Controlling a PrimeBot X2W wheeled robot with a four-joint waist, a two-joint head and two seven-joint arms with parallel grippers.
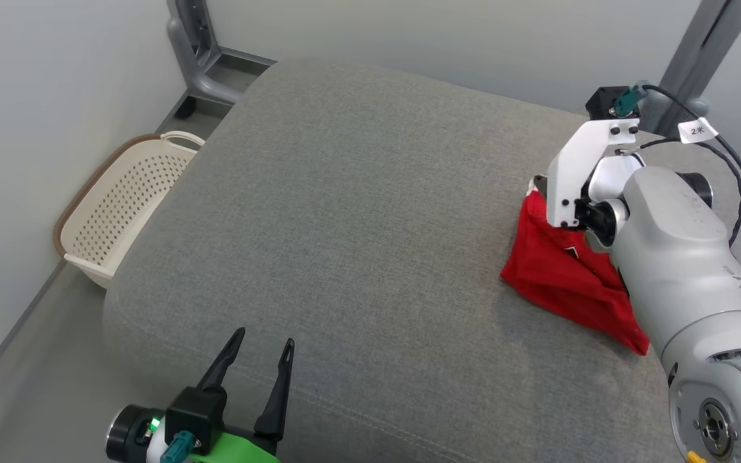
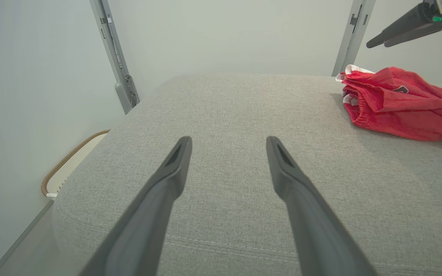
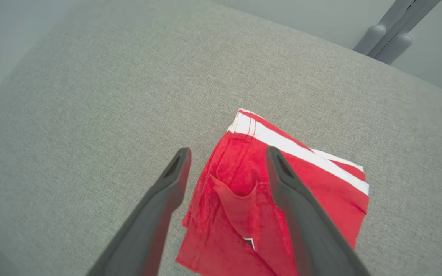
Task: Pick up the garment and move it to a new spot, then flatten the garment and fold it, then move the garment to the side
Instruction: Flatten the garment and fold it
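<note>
So closest in you've got the left gripper (image 1: pixel 264 336) hanging just over the front edge of the big grey fabric cushion (image 1: pixel 357 212), fingers spread wide, nothing in them. From there it's bare grey fabric across the whole middle and left of the cushion, loads of open room. The red garment with white stripes (image 1: pixel 556 276) sits in a folded, slightly wrinkled bundle over on the right side, well apart from the left gripper. The right gripper (image 3: pixel 228 150) is right above it, pointing down, fingers apart and let go, not pinching any cloth; in the left wrist view it floats clear of the bundle. How close the garment is to the right edge I can't tell, the pale forearm covers that bit. Off the left edge, a cream perforated plastic basket (image 1: pixel 119 206) sits on the floor against the wall. Grey metal posts (image 1: pixel 200 51) stand at the far corners.
</note>
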